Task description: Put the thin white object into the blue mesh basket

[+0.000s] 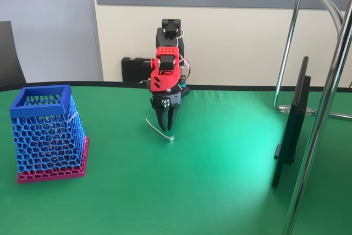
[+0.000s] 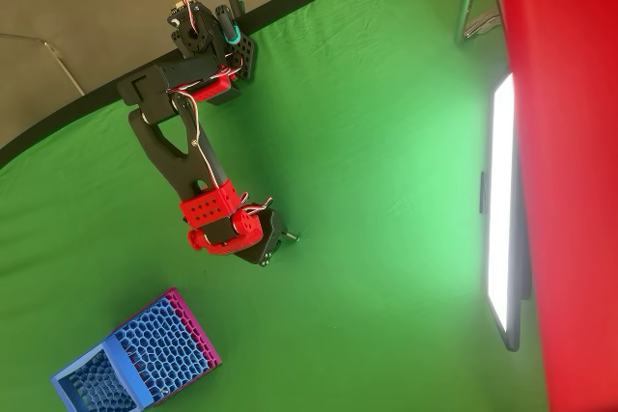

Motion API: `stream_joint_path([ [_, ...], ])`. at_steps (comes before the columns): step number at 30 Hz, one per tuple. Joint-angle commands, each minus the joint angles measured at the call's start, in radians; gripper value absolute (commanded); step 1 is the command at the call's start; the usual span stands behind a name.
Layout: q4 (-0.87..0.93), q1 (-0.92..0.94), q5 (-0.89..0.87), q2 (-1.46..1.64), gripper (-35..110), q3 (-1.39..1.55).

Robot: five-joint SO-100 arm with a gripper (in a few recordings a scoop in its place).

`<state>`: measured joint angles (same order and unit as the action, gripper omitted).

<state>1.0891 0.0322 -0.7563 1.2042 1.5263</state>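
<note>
My claw [image 1: 165, 126] hangs fingers nearly together, holding nothing, over the thin white object [image 1: 158, 130]. The strand looks light, flexible and slippery; I judge mid-length the best grip.

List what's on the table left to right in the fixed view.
Blue mesh basket → thin white strand → gripper, pointing down right above the strand's beaded end → dark screen seen edge-on → chrome stand.
</note>
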Motion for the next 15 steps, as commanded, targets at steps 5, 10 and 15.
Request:
stream_joint_path([
  [5, -0.008, -0.014, -0.008, -0.041, 12, -0.067],
  [10, -0.008, -0.025, -0.003, -0.064, 12, -0.080],
  [15, -0.008, -0.035, -0.008, -0.084, 12, -0.101],
])
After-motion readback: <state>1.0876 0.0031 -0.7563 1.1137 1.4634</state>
